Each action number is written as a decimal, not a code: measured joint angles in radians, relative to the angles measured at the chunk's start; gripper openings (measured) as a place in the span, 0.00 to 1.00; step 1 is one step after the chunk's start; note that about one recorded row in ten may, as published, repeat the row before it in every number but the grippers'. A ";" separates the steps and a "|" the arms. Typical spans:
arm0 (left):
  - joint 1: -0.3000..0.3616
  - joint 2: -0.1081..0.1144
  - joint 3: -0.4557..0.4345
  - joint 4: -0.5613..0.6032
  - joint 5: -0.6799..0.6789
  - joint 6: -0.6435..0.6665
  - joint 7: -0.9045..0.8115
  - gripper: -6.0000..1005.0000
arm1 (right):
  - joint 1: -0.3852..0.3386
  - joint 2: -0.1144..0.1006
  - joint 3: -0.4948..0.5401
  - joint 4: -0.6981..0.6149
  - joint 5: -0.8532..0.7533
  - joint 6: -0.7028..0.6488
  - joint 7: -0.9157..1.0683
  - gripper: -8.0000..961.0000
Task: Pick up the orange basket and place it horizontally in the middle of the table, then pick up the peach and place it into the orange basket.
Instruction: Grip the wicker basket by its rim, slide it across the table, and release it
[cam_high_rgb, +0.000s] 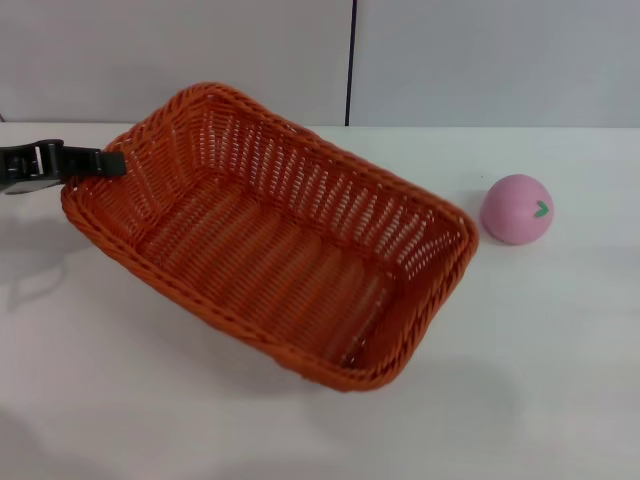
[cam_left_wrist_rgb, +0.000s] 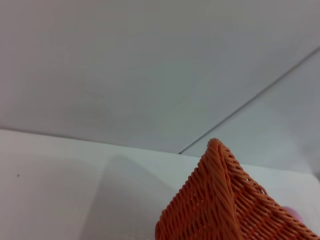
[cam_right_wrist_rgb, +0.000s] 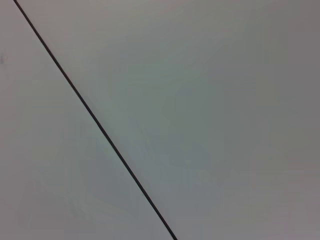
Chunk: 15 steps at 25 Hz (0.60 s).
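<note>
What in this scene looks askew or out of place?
The orange basket lies diagonally and tilted, its left end held up by the left gripper at the rim. The peach sits outside it on the table.

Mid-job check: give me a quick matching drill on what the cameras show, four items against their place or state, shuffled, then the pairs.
Items:
1. orange basket
2. peach
3. left tool
4. table

Place or state:
A. at the basket's left-end rim
B. white surface carrying everything
C. lying diagonally across the middle, nothing inside
D. resting on the table on the robot's right, outside the basket

Pairs: 1-C, 2-D, 3-A, 4-B
</note>
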 joint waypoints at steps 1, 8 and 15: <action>0.000 0.000 0.000 0.000 0.000 0.000 0.000 0.20 | 0.000 0.000 0.000 0.000 0.000 0.000 0.000 0.65; 0.052 -0.019 -0.063 -0.015 -0.044 -0.002 -0.014 0.20 | 0.002 0.000 0.000 0.000 0.000 0.006 0.000 0.65; 0.166 -0.024 -0.063 -0.109 -0.183 -0.037 0.014 0.20 | 0.028 -0.003 0.000 0.000 0.000 0.026 0.000 0.65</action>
